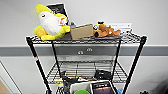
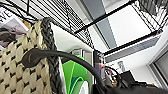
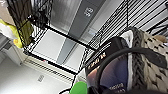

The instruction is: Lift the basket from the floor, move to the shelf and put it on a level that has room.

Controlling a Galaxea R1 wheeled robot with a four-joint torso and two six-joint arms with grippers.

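The basket, white-rimmed, shows at the bottom of the head view, just in front of the shelf. It holds a green object and a dark book. Above and behind it lies the level, a grey wire-grid tier with bare wires across most of its width. In the left wrist view the basket's woven tan side is very close, with the green object inside. In the right wrist view the other woven side and the book are close too.
The top tier carries a yellow plush toy, a brown cardboard box and an orange-brown plush toy. A pale wall with a grey band stands right behind the rack. Dark items sit low by the basket.
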